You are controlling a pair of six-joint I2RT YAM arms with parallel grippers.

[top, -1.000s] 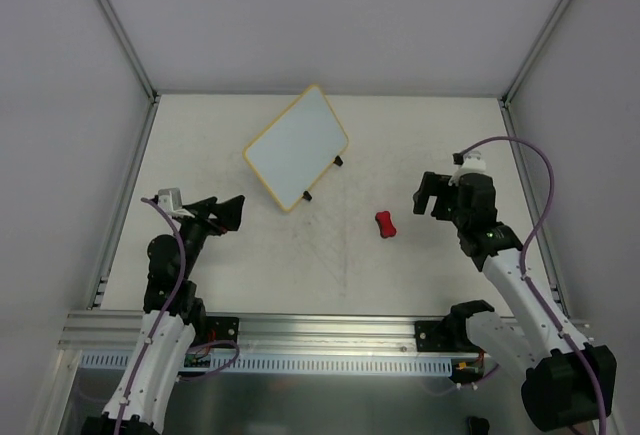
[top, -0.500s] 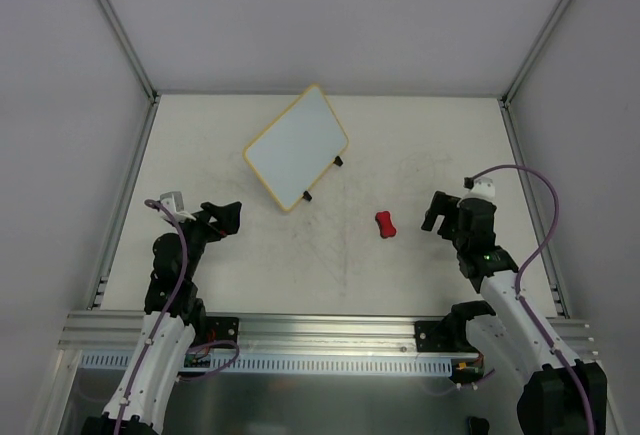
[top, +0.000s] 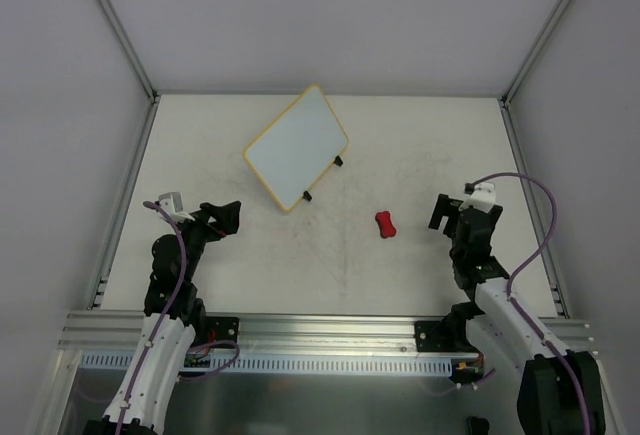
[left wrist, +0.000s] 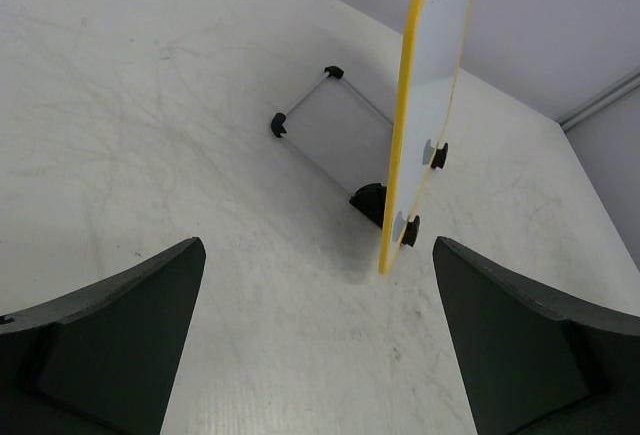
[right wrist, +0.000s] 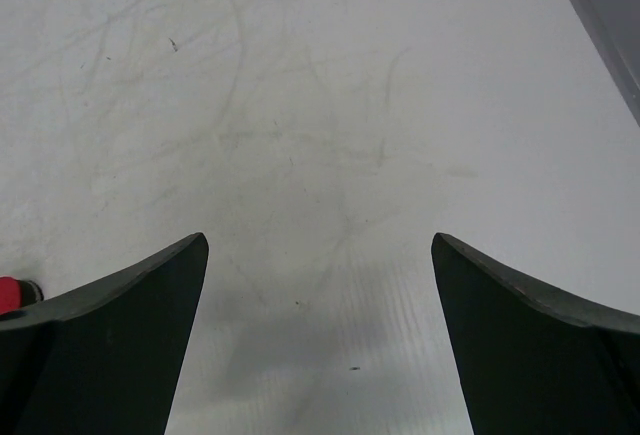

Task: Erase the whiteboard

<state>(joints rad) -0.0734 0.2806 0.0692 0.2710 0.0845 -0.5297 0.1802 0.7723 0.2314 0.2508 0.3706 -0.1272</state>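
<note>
Plainly, the whiteboard (top: 296,147) stands propped at a tilt on the far-left part of the counter (top: 420,135), its yellow frame turned cornerwise to the arms. From above its face looks blank; no writing can be made out, though faint marks would be too small to tell. From the left wrist it shows nearly edge-on, leaning on its wire stand (left wrist: 320,120). The red eraser (top: 384,224) lies loose on the counter, to the right of and nearer than the board, apart from it and just left of the right pincer (top: 440,212). That pincer is spread wide and empty, low over bare counter. The left pincer (top: 229,216) is likewise wide apart and empty, aimed at the board's edge from the near left. Judging by this, either the wiping is done or nothing has begun: the eraser is not in hand, and any marks left would need it picked up and rubbed over the face.
</note>
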